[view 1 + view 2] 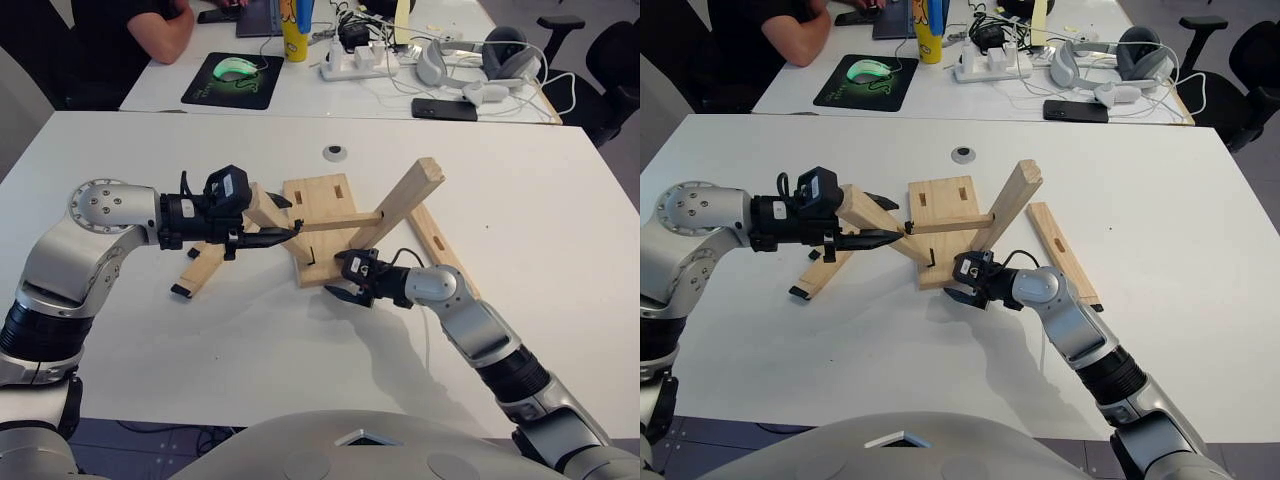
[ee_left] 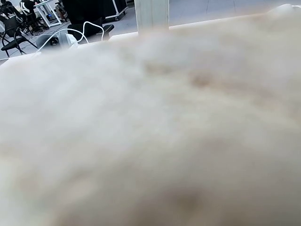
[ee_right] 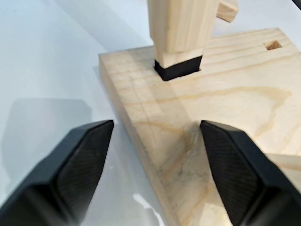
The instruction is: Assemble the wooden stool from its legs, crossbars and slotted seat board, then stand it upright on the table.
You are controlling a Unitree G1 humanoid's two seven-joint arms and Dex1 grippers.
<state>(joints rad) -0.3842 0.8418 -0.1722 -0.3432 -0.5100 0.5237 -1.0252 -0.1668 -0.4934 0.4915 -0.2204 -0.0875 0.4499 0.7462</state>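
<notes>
Mostly pale, grainy pine seat board (image 3: pixel 225 103)

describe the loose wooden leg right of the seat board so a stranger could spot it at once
On the white table, find the oblong wooden seat board in the middle. Just to its right, the leg lies flat and alone on the tabletop, slots facing up, while two other legs slant upward.

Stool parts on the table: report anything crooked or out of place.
The standing leg, seated in the seat board, leans well off square, with a crossbar jutting sideways from it. A spare leg lies loose on the table beside the board.
</notes>
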